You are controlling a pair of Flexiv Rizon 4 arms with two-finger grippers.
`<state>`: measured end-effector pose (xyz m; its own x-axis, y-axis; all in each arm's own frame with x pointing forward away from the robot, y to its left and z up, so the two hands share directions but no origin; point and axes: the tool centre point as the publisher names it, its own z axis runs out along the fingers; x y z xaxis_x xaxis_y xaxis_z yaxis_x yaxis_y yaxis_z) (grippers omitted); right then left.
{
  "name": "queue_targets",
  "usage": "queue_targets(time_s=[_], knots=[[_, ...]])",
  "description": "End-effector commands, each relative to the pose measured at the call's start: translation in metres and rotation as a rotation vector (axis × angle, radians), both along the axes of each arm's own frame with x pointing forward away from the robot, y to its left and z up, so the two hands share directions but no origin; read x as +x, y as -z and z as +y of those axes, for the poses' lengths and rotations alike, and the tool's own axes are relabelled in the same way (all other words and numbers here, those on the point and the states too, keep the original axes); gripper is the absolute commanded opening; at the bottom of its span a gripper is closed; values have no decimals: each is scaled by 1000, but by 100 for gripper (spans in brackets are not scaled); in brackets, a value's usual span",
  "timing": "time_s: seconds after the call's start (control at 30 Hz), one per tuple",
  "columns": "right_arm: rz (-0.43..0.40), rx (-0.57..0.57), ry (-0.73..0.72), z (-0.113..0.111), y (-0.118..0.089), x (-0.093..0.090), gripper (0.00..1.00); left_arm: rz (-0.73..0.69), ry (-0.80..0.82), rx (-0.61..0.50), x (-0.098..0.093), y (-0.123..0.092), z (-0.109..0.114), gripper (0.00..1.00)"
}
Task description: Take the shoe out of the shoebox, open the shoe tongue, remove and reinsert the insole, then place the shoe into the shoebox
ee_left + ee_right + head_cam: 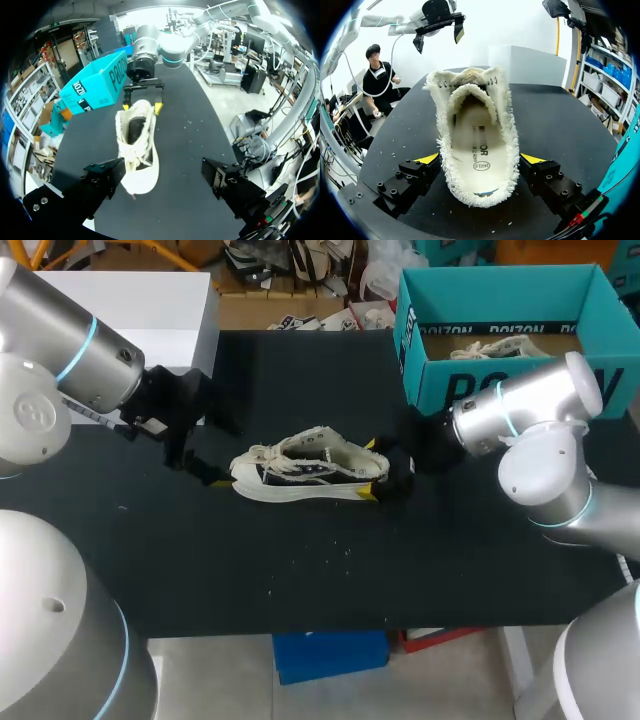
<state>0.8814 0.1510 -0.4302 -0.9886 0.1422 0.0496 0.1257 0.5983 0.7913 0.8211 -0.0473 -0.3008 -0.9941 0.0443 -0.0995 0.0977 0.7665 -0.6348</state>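
shoe (310,472) on table (300,580), outside shoebox (500,330) | right gripper (480,159) pinches heel | left gripper (162,182) wide open, empty, at toe | advice: draw tongue up toward toe gently (heel braced)

— What do the arms look like?
— The left arm (60,360) and right arm (530,430) are rounded silver casings with thin light-blue rings at the joints.
— And the tools?
— Black. The right end effector (480,159) has blocky, screw-studded fingers (405,182) with yellow wedge tips. The left end effector (165,185) is black and screwed too.
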Motion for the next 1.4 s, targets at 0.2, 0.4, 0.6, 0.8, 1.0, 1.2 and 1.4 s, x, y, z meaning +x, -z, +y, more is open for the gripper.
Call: queue_targets(time_s=[0.2, 0.4, 0.6, 0.8, 1.0, 1.2, 1.4], knots=[[-5, 17, -14, 2, 14, 1, 77, -4, 0, -2, -1, 1, 0, 100], [-11, 40, -31, 2, 15, 2, 0, -4, 0, -2, -1, 1, 0, 100], [-11, 40, -31, 2, 15, 2, 0, 38, -107, 122, -6, -5, -9, 100], [-11, 40, -31, 2, 15, 2, 0, 192, -410, 155, -24, -11, -38, 100], [-11, 40, -31, 2, 15, 2, 0, 262, -385, 86, -35, -19, -64, 100], [-11, 40, -31, 2, 15, 2, 0, 262, -385, 86, -35, -19, -64, 100], [-11, 40, -31, 2, 15, 2, 0, 262, -385, 86, -35, -19, -64, 100]])
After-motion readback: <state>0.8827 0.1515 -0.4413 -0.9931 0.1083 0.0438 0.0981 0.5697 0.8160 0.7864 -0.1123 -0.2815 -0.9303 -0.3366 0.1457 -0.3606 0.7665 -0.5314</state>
